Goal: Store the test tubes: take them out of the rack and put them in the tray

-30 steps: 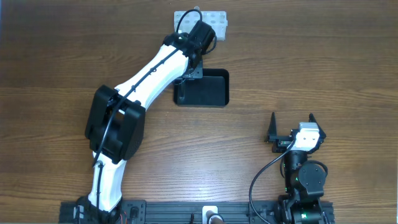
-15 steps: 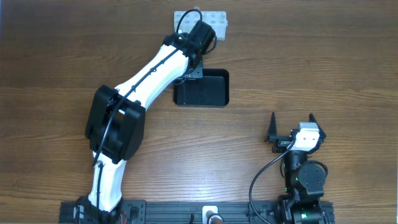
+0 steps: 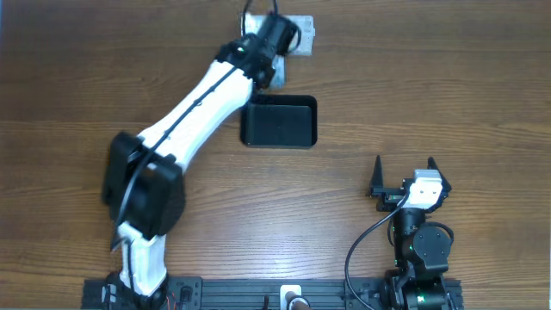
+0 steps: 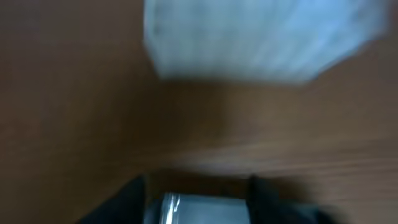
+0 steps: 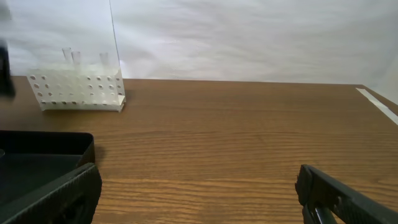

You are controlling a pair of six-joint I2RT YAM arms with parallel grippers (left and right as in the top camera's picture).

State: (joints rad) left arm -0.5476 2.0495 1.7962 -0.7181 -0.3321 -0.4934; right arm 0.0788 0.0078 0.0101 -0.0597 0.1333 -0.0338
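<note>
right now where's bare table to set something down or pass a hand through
Widest bare wood: right of the tray and rack, beyond the right hand. The whole stretch left of the left arm is bare too. Crowded at the rack and tray, where the left arm hangs over.

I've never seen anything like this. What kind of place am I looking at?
Probably a robotics lab test bench: a white robot arm and a darker arm mounted at a wooden table, a white rack holding test tubes, and a black tray.
</note>
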